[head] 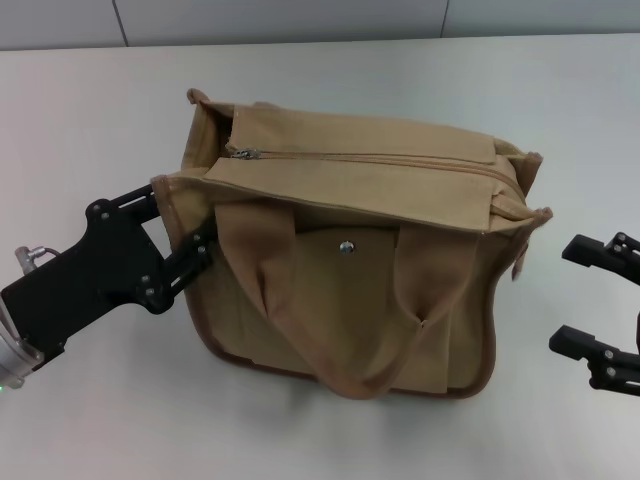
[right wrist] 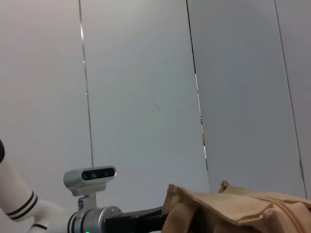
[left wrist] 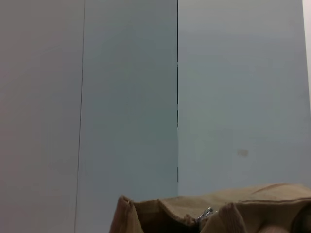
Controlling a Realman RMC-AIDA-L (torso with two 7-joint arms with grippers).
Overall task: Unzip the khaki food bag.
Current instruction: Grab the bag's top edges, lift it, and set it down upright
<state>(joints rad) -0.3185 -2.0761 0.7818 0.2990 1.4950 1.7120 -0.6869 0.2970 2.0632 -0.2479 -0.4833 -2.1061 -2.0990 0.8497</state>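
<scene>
Khaki canvas, boxy, at the middle of the white table: the khaki food bag, tipped with its front pocket and silver snap facing up toward the head camera.

Nothing unzipped yet, by the look of it. Zipper lay closed along the whole top panel, metal pull parked at the 10 o'clock end, untouched. Whole run toward 3 o'clock left to do.

Left gripper sat at the bag's 9 o'clock side, fingers spread, straddling the brown-piped side edge, one finger behind it and one in front; not visibly pinched shut. Probably there to steady the bag. Right gripper waited at 3 to 4 o'clock, fingers wide apart, holding nothing, just clear of the bag's end.

Plenty of bare table at 12, 3 and 9 o'clock. Front loop handle drooped toward 6 o'clock, off the zipper line. Folded corner flaps at both ends looked likely to snag a pull.
</scene>
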